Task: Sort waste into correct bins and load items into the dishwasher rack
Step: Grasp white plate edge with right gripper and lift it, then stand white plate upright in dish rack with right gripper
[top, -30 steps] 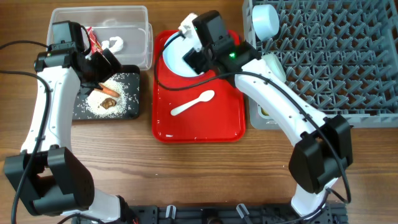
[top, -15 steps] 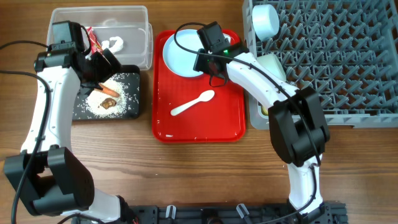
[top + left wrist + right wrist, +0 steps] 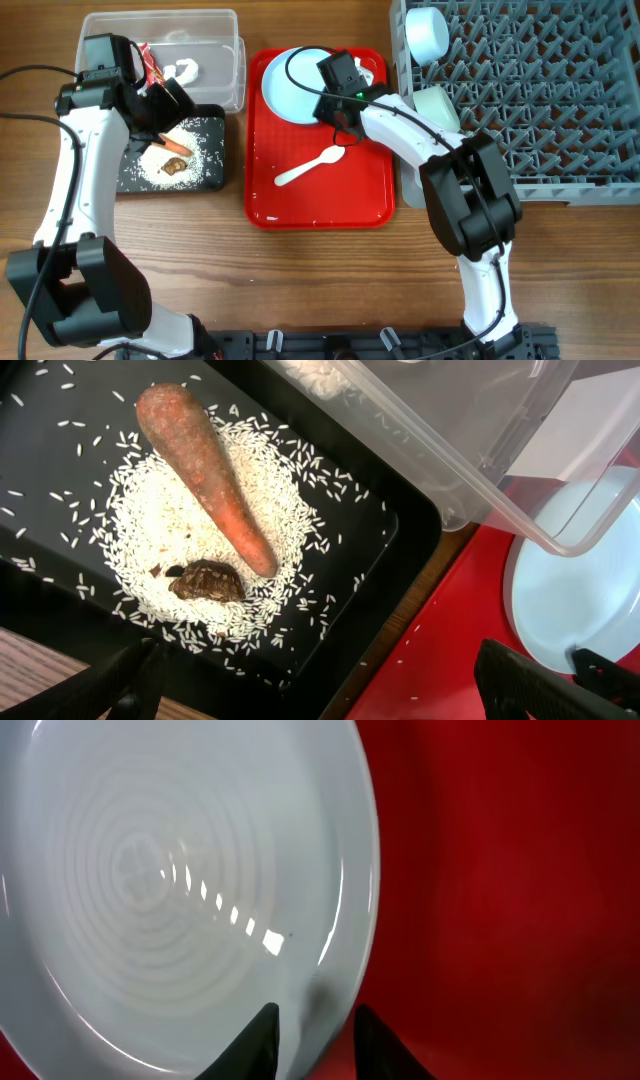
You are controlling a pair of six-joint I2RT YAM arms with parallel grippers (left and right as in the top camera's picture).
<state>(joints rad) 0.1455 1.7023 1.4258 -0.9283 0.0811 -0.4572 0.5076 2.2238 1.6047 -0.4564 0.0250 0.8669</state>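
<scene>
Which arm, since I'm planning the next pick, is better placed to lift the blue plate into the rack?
Right. The right gripper sits at the rim of the plate on the red tray, beside the rack. The left gripper hangs open over the black tray by the carrot, farther off.

Table: tub, black tray, red tray, rack

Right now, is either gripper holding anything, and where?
Left gripper: open, nothing. Right gripper straddles the plate rim; clamped or not, cannot tell.
</scene>
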